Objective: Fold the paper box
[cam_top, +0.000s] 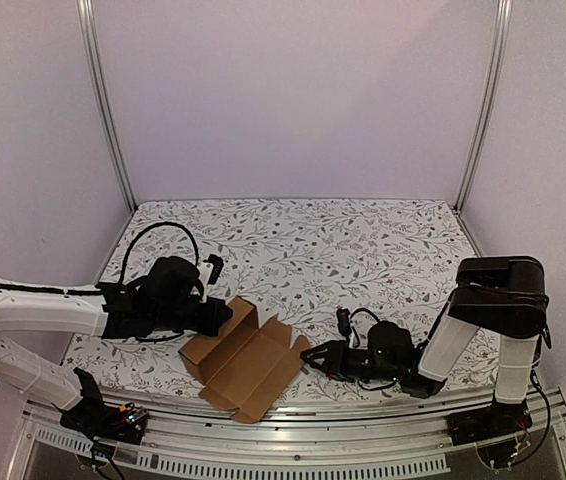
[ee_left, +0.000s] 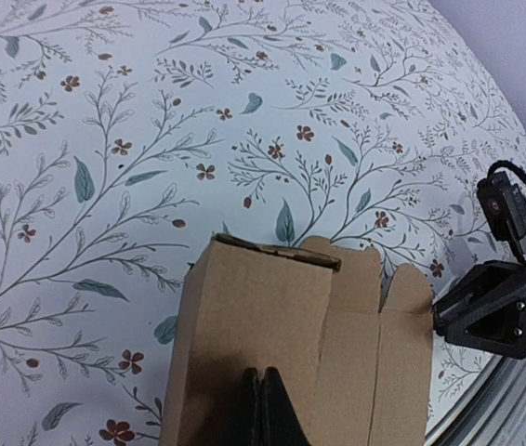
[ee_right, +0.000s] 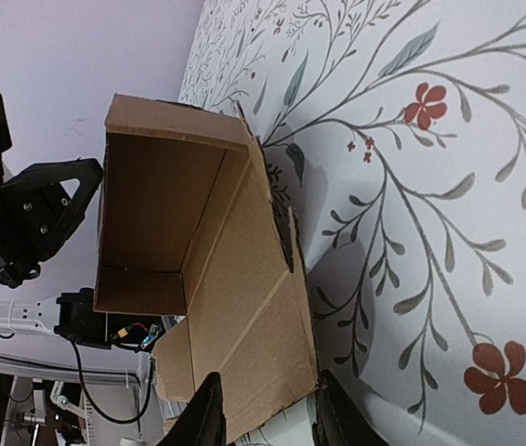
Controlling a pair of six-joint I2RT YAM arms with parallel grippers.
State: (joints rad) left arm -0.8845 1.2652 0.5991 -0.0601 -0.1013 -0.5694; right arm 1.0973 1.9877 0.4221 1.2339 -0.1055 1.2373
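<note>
Brown cardboard crowds the bottom of both wrist views. It is the paper box [ee_right: 230,279], a plain brown die-cut carton that is only half formed. It lies on the near part of the white, leaf-and-flower-patterned worktop [cam_top: 363,250], between my two arms. One wall stands up on the left side and the other flaps are spread low. My left tool [ee_left: 259,409] has its tips pressed together and lies against the raised panel; I cannot tell whether any sheet is pinched between them. My right tool [ee_right: 269,395] is partly parted and straddles the near corner of a low flap. I cannot tell whether its pads actually bear on the flap. I judge the carton to be very light, so it should skid on the cloth unless one tool pins it. The panels look stiff across their faces but should hinge readily at the scored creases. A hard squeeze could dent them, and the small tabs would bend first. I would grip a broad panel by its free edge, close beside a crease, and steady the standing wall from the other side.
</note>
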